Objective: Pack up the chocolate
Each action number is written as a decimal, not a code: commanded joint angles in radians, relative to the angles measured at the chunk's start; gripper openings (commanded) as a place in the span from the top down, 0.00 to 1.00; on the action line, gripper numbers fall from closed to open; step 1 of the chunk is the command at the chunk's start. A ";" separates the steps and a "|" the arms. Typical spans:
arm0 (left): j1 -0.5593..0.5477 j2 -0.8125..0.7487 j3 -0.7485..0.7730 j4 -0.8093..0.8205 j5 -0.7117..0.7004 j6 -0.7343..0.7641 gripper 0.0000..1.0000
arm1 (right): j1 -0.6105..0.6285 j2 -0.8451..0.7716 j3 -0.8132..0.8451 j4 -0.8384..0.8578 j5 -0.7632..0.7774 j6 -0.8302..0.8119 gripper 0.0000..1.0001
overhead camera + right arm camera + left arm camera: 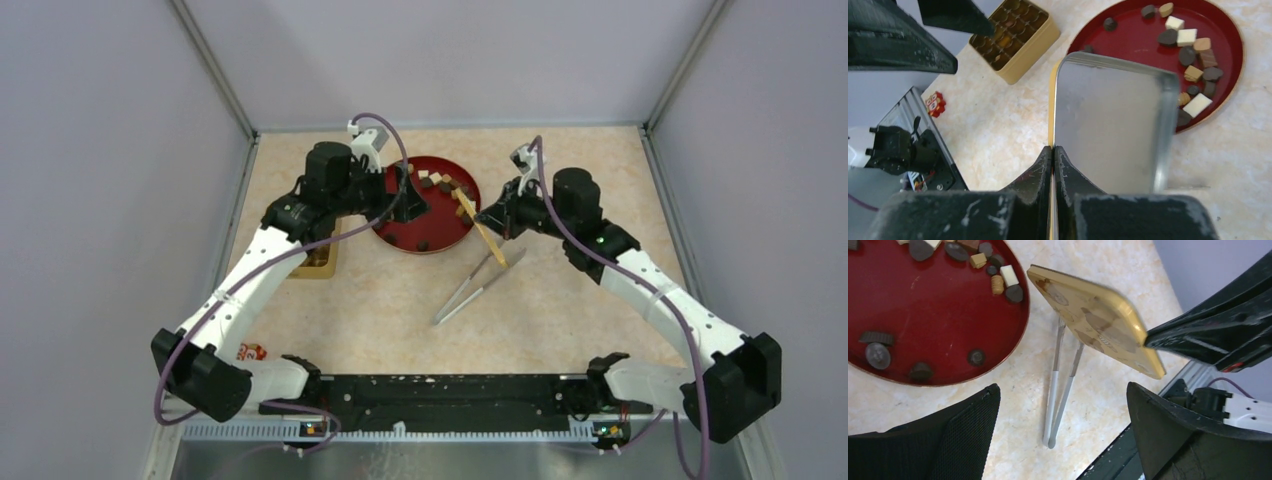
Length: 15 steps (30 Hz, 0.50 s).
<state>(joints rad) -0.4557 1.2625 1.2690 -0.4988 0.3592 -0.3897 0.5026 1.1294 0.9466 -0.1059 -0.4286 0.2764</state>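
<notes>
While right gripper (1053, 150) pinches rim of one yellow tin lid (1113, 125), jaws tight, lid tilted at tray's right edge, left gripper (412, 203) hangs spread wide, empty, over left part of one round red tray (923, 315), upper centre of top view. Chocolate (1186, 36): roughly sixteen pieces visible on tray, dark, tan and white, most near its upper rim; lid hides some. One gold compartment tin (1023, 60) left of tray, contents unclear. One pair metal tongs (480, 285) flat, centre. Surface: beige marbled tabletop (380, 310). Plain grey walls (100, 150) on three sides.
</notes>
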 commanded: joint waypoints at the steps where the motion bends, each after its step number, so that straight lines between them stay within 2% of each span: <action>1: 0.015 0.013 0.069 0.059 0.131 -0.043 0.01 | 0.048 0.038 0.095 0.007 -0.065 -0.086 1.00; 5: 0.052 0.037 0.078 0.043 0.190 -0.088 0.01 | 0.086 0.062 0.124 -0.012 -0.068 -0.117 1.00; 9: 0.151 0.104 0.033 0.084 0.377 -0.244 0.01 | 0.137 0.095 0.152 -0.044 -0.031 -0.160 1.00; 13: 0.216 0.152 -0.116 0.354 0.676 -0.499 0.04 | 0.223 0.114 0.186 -0.095 0.084 -0.232 1.00; 15: 0.231 0.160 -0.170 0.479 0.751 -0.596 0.04 | 0.240 0.129 0.197 -0.114 0.107 -0.252 1.00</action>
<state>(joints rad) -0.2481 1.4044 1.1912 -0.2913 0.8326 -0.7296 0.6964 1.2453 1.0664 -0.2054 -0.3988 0.1120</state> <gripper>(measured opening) 0.963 0.005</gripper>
